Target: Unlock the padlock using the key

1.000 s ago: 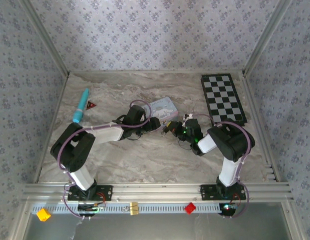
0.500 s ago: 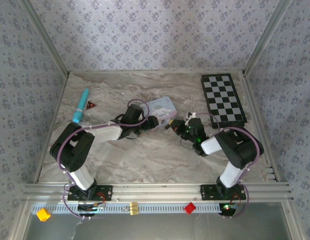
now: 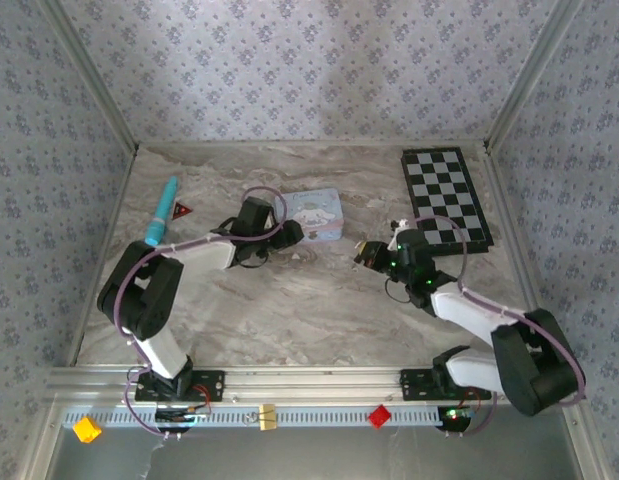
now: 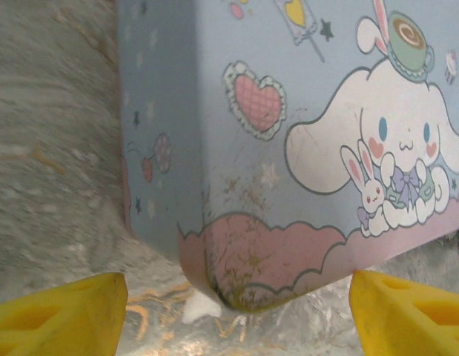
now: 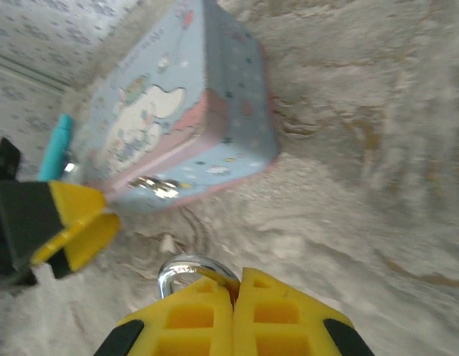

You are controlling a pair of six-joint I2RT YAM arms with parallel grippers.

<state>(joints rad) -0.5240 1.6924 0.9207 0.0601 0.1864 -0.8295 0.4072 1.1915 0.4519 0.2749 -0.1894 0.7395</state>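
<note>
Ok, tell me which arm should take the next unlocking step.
Probably right. The right gripper is shut on a silver metal loop; the left gripper stands open and empty, facing the pale blue cartoon-printed tin box.

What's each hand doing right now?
Left hand: open, at the tin's corner, not gripping it.
Right hand: closed on a silver ring.

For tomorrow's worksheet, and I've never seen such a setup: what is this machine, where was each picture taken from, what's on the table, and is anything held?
Two robot arms are bolted to a marble table. One picture looks down from above; the other two come from cameras on the wrists. On the table lie a pale blue cartoon tin, a chessboard and a teal stick. The left gripper stands open at the tin; the right gripper is shut, pinching a silver loop.
</note>
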